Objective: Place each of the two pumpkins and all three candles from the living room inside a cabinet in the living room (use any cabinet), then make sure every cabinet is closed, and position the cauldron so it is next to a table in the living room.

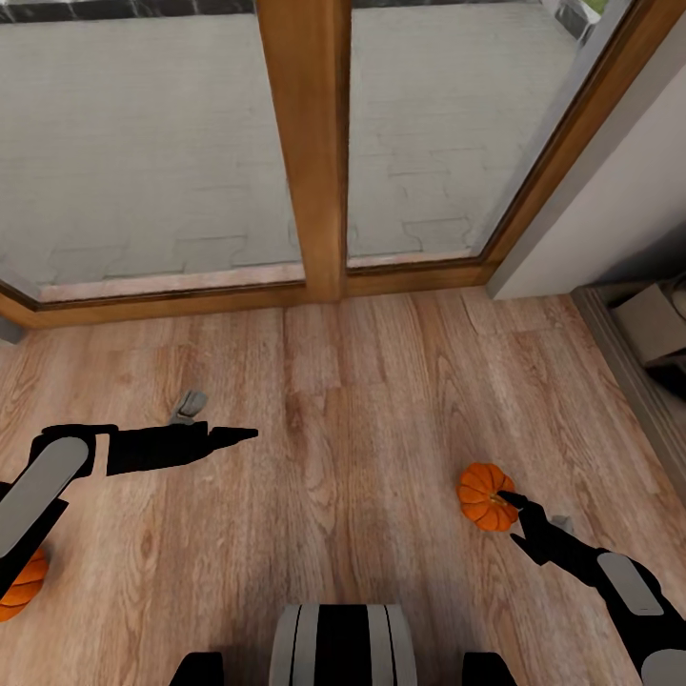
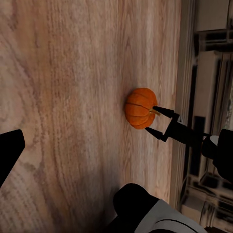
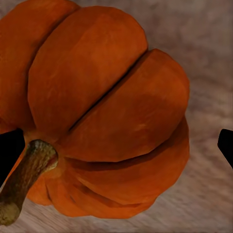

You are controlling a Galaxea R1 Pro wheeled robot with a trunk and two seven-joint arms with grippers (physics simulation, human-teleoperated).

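Second pumpkin sits low on the wooden floor, tucked under the left arm. Right gripper has its fingers spread wide, tips at the first pumpkin, nothing clenched. Left gripper hangs above bare boards; can't tell its fingers' state. Beyond, the glass door's wooden frame.
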